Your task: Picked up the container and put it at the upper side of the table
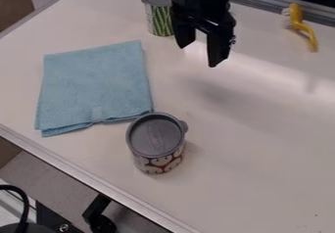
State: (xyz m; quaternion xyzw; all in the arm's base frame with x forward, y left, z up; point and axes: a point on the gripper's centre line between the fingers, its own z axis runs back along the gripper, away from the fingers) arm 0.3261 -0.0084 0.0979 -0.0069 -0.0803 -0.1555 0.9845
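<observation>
The black gripper (202, 56) hangs above the upper middle of the table, its two fingers apart with nothing between them. Just behind and left of it stands an upright container (159, 19) with green stripes and a grey lid, partly covered by the arm. A second container (157, 144), red and white with a grey lid, is upright near the lower middle, well below the gripper in the view. Which of the two the task means, I cannot tell.
A folded blue cloth (95, 87) lies on the left, its lower right corner by the red and white container. At the upper right is a yellow brush (299, 24). The table's front edge (98, 185) runs diagonally along the lower left.
</observation>
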